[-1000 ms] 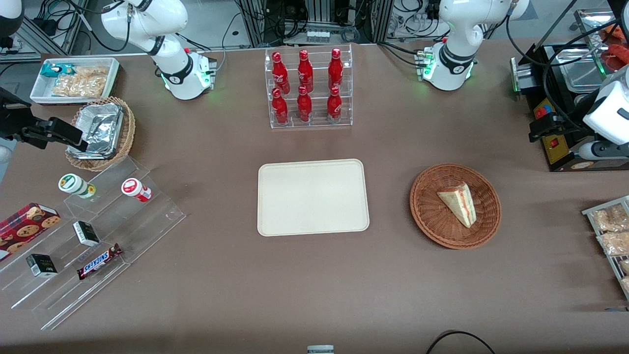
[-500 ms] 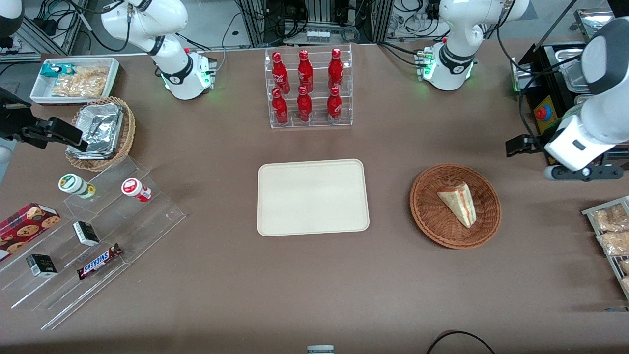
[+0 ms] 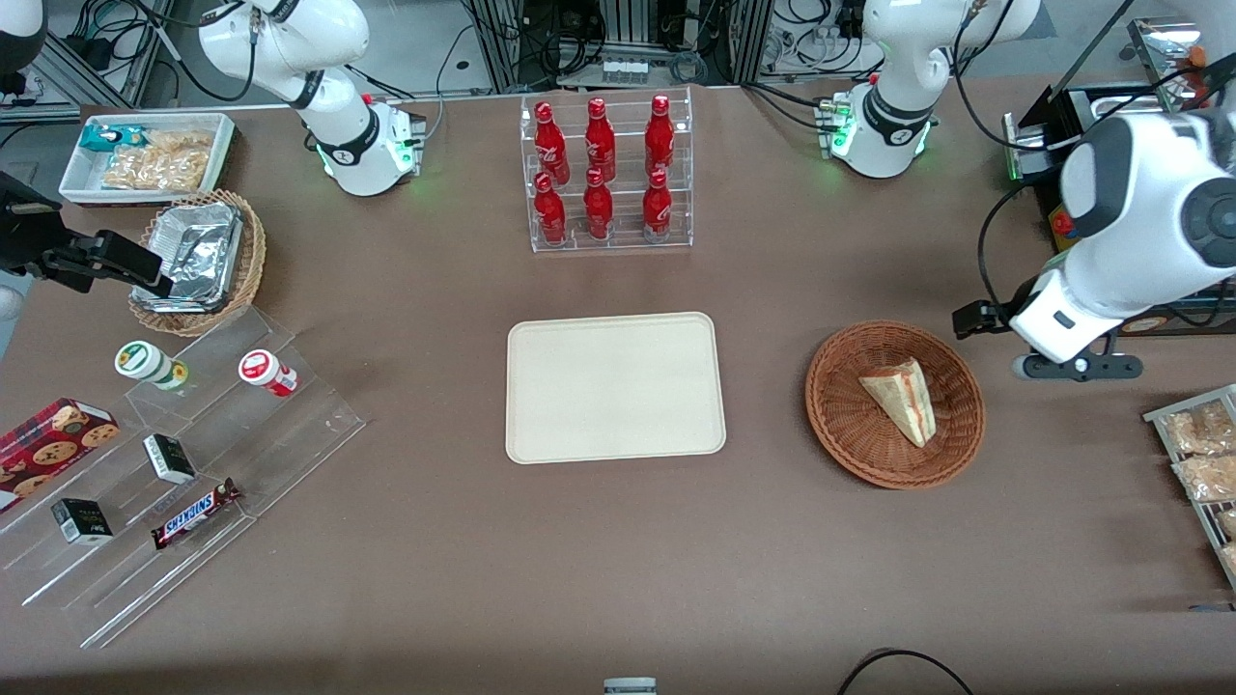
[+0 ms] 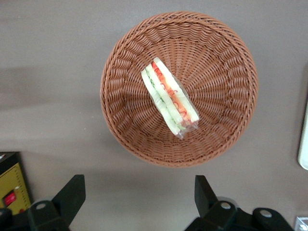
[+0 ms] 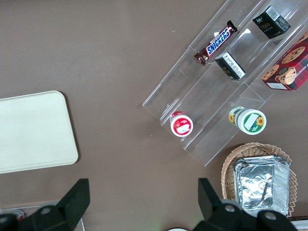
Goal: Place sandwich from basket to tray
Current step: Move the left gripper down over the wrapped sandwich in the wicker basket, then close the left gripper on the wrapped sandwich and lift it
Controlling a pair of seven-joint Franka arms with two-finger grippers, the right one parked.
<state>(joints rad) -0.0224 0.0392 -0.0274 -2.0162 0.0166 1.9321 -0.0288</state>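
My gripper (image 4: 137, 202) hangs above the tabletop just beside the basket (image 3: 850, 439), toward the working arm's end of the table, and touches nothing. In the wrist view my two fingers (image 4: 72, 195) stand wide apart with bare brown tabletop between them, so the jaws are spread and hold nothing. In the front view my white arm reaches in from the working arm's end, with the dark gripper (image 3: 975, 319) just off the basket's rim.

The basket (image 4: 125, 120) is round, shallow and reddish-brown wicker. The sandwich (image 4: 169, 98) lies in its middle, a pale wedge with red and green filling along the cut edge. From the front the sandwich (image 3: 902, 398) rests inside the basket, its point away from the tray (image 3: 541, 425).

The tray is a flat cream rectangle in the middle of the tabletop, well apart from the basket, with nothing on it. Its corner (image 5: 53, 144) shows in the parked arm's wrist view.

Farther from the front camera than the tray, a clear rack (image 3: 610, 236) holds six red bottles (image 3: 599, 140). Toward the parked arm's end lie a tan basket with foil (image 3: 193, 256), a white bin of snacks (image 3: 77, 183) and clear stepped shelves (image 3: 290, 434) with small packets
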